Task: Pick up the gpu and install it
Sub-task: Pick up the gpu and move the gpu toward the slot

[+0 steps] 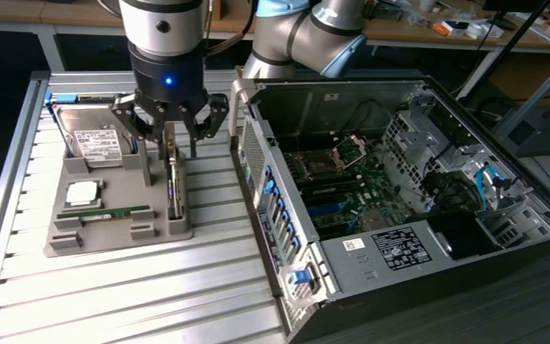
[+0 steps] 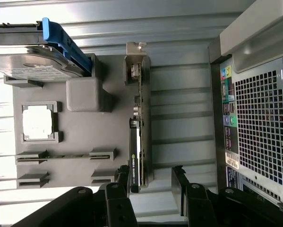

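The gpu (image 1: 175, 183) is a thin dark card standing on its edge in a slot along one side of the grey holder tray (image 1: 112, 240). In the wrist view the gpu (image 2: 137, 127) runs lengthwise, its silver end bracket (image 2: 134, 66) at the far end. My gripper (image 1: 175, 140) hangs just above the card's end, open, with a finger on either side. From the wrist, the gripper (image 2: 148, 187) straddles the card's near end. One finger (image 2: 118, 189) is close beside it, the other finger (image 2: 180, 182) stands well apart. Nothing is gripped.
The tray also holds a silver hard drive (image 1: 98, 143) with a blue caddy (image 2: 63, 42), a square processor (image 1: 82, 192) and a slim green memory stick (image 1: 103, 213). The open computer case (image 1: 285, 236) lies close on the exterior view's right, motherboard (image 1: 342, 193) exposed.
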Controlling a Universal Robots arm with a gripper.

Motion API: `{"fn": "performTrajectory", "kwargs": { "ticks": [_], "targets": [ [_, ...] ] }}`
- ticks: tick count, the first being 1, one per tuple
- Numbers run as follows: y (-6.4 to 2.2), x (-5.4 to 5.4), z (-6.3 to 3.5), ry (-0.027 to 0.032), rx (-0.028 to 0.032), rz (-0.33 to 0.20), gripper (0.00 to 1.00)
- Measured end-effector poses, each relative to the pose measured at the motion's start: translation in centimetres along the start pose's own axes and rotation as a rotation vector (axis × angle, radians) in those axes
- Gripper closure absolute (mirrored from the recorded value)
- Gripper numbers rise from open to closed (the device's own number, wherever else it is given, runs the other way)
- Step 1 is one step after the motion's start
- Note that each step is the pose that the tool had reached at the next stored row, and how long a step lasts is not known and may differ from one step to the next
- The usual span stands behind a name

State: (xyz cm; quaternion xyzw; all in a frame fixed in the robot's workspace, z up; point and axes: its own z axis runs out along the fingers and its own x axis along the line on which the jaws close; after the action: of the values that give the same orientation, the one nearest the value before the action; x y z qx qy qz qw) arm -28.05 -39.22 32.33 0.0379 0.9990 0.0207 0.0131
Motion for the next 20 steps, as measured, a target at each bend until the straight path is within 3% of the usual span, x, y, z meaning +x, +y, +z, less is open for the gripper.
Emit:
{"fn": "performTrajectory", "kwargs": {
  "ticks": [20],
  "targets": [
    [-0.03, 0.03, 1.03, -0.0001, 0.0000, 0.000, 0.52]
  ]
}}
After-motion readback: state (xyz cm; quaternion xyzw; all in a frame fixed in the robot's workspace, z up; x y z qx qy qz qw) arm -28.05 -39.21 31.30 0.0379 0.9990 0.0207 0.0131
